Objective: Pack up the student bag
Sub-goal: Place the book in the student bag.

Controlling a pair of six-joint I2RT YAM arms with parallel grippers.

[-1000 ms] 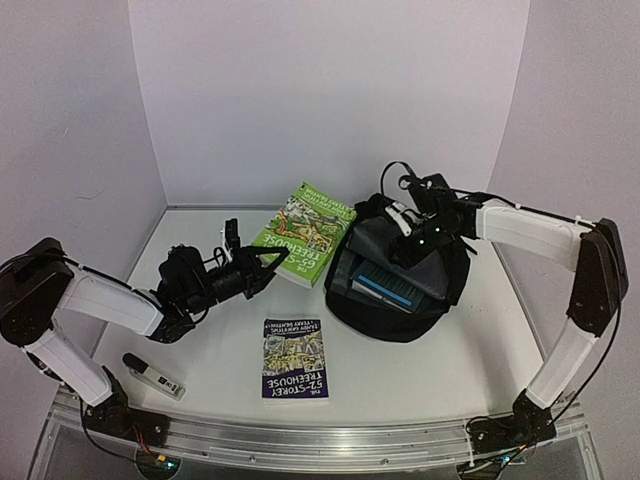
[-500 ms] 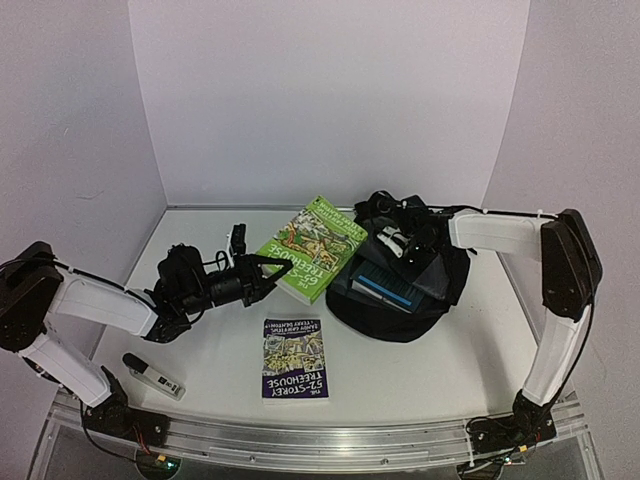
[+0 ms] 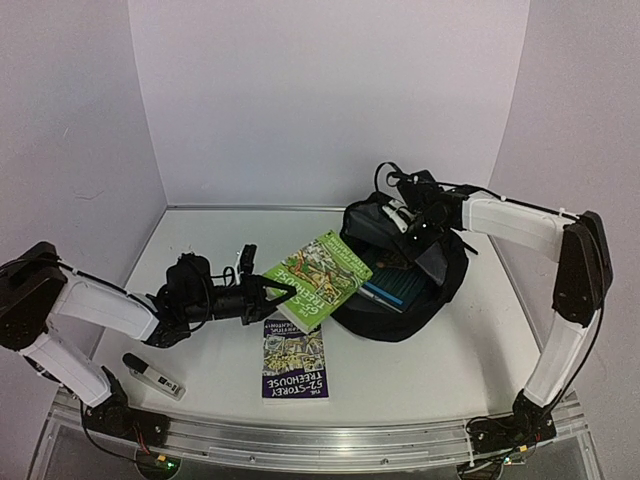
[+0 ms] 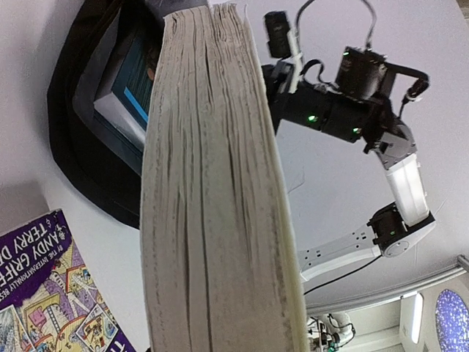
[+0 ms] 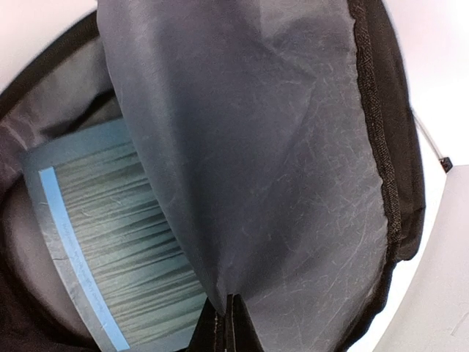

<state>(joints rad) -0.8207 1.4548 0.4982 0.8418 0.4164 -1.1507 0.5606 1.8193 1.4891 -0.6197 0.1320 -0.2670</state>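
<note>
Grey bag lining (image 5: pixel 278 147) in right claw (image 5: pixel 226 312) — close-up

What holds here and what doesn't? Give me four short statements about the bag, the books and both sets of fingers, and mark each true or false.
1. The left fingers grip the green book. True.
2. The student bag is closed. False: its mouth gapes open, and a blue book shows inside.
3. The right fingers are pinched shut on the bag's grey lining. True.
4. The purple book is already in the bag. False: it lies flat on the table, in front of the bag on the near side.
</note>
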